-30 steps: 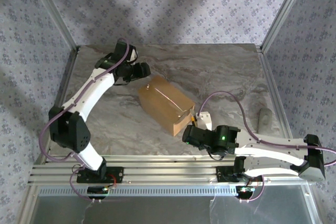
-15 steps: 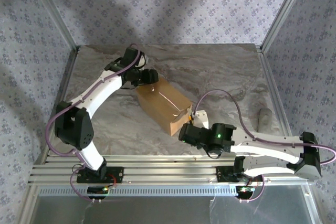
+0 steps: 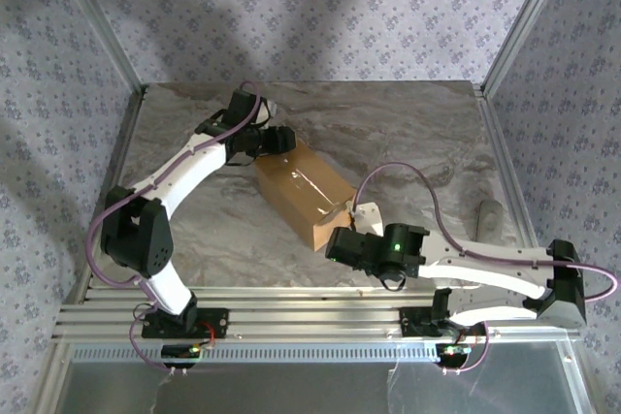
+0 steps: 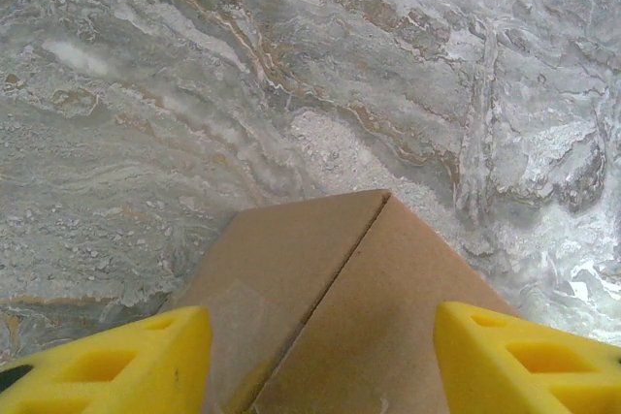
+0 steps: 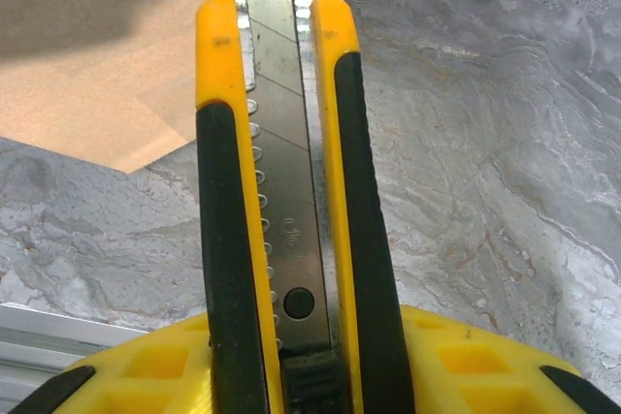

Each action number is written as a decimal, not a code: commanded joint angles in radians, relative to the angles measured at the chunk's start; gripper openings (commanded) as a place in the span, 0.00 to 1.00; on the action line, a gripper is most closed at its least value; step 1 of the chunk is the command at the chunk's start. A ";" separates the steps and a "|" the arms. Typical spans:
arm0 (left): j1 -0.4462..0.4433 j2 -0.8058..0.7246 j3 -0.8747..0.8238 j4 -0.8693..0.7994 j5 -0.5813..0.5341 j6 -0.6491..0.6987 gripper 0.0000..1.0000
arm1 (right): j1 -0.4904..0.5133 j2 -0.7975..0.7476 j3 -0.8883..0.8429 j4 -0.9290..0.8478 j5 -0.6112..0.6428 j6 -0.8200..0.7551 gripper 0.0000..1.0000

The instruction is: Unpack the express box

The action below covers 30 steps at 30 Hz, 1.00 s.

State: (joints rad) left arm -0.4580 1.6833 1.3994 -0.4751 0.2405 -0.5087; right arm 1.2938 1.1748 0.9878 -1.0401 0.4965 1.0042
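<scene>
Barely begun — the express box (image 3: 303, 191) lies taped shut on the worktop (image 3: 437, 133), left claw (image 4: 325, 346) open astride one end, right claw (image 5: 291, 366) gripping the utility knife (image 5: 281, 191) at the other.

Marbled grey table (image 3: 417, 133), brown express box (image 3: 301, 191) lying mid-table, small grey object (image 3: 490, 218) near right edge

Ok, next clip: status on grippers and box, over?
Left gripper open, straddling far end of express box. Right gripper shut on utility knife, blade out toward box's near end. Flaps closed, seam taped. Grey object off to the right, well clear.
</scene>
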 commanded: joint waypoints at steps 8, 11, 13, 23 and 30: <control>-0.036 -0.030 -0.076 0.029 0.066 -0.042 0.61 | -0.004 0.034 0.076 -0.003 -0.016 -0.051 0.00; -0.045 -0.036 -0.088 0.039 0.065 -0.047 0.61 | -0.007 0.034 0.080 0.010 -0.028 -0.064 0.00; -0.051 -0.039 -0.094 0.048 0.066 -0.049 0.61 | -0.011 0.033 0.081 0.019 -0.042 -0.073 0.00; -0.073 -0.057 -0.128 0.086 0.068 -0.069 0.60 | -0.039 0.028 0.111 0.038 -0.116 -0.142 0.00; -0.075 -0.065 -0.135 0.092 0.059 -0.071 0.60 | -0.045 0.041 0.148 -0.005 -0.119 -0.179 0.00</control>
State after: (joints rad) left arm -0.4786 1.6264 1.2896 -0.3248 0.2005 -0.5362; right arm 1.2457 1.2018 1.0794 -1.1282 0.3759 0.9016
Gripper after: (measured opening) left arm 0.606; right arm 0.383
